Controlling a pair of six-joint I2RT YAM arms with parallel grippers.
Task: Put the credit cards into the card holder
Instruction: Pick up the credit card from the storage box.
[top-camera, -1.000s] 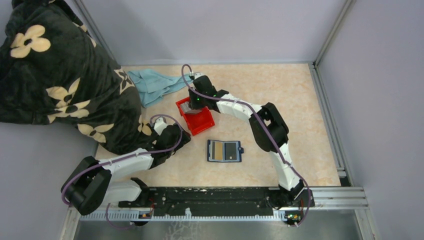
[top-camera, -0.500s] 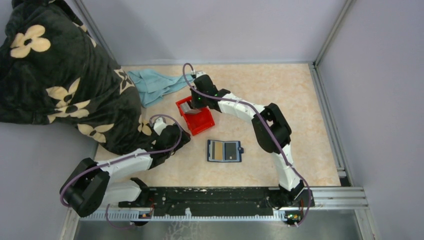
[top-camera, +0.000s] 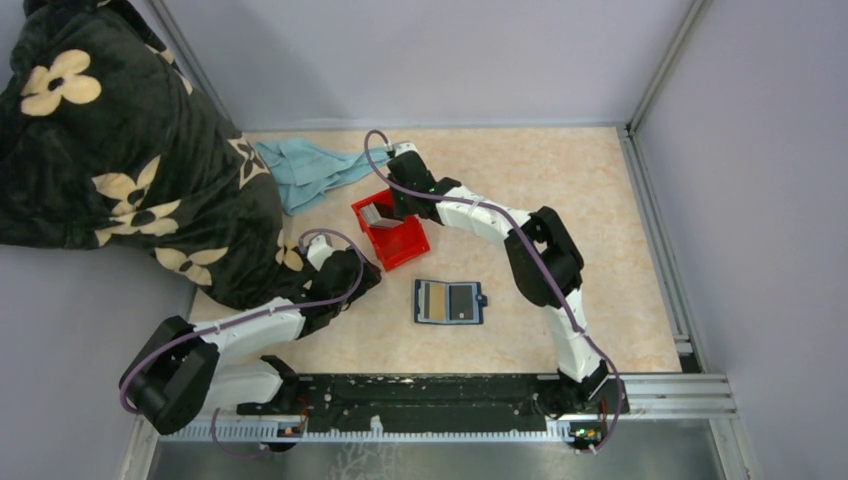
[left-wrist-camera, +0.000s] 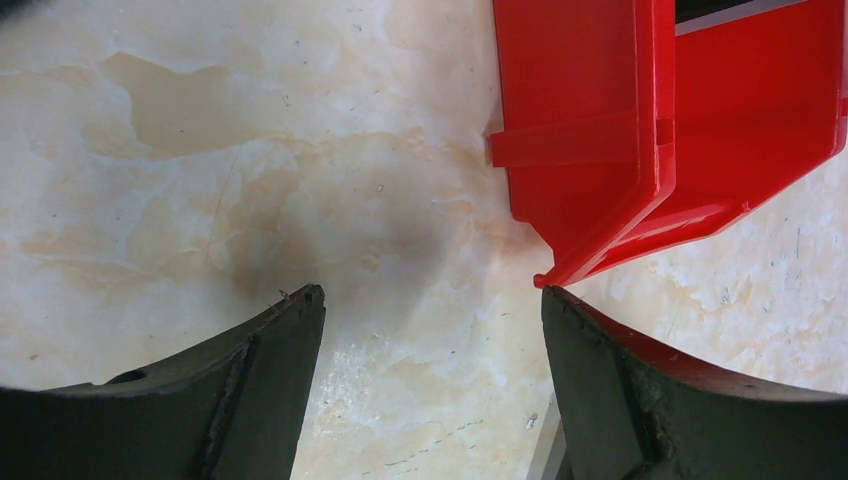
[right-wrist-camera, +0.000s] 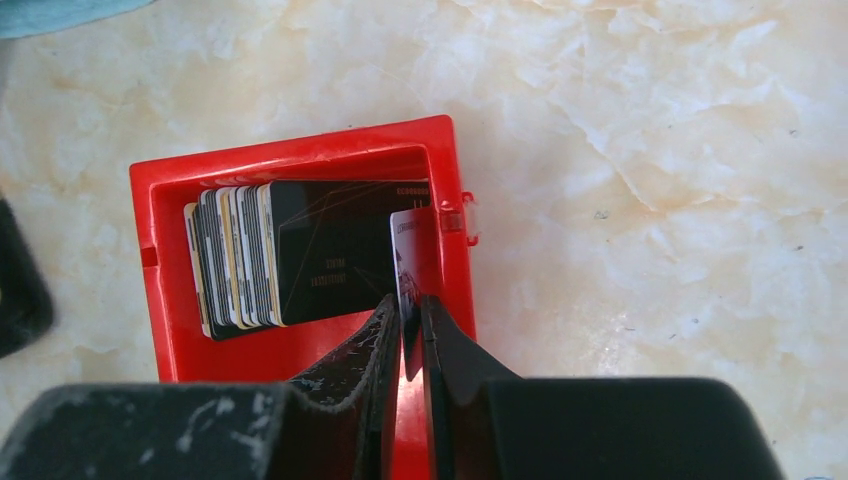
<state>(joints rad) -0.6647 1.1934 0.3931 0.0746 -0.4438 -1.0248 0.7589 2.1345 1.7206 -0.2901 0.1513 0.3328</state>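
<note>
Credit cards (right-wrist-camera: 270, 265) stand on edge in the red bin (right-wrist-camera: 160, 300) just beside the right gripper (right-wrist-camera: 408, 312), which is clenched on one white card (right-wrist-camera: 412, 250). Step: picking. Next wants a straight lift clear of the bin wall, then over to the card holder (top-camera: 447, 300), lying open well apart from this gripper. Left gripper (left-wrist-camera: 430, 330) released, empty, by the bin's corner.

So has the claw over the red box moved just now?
Yes, slightly: in the top view the right gripper, pinching a credit card, has shifted rightward and farther back relative to the unmoved red bin.
</note>
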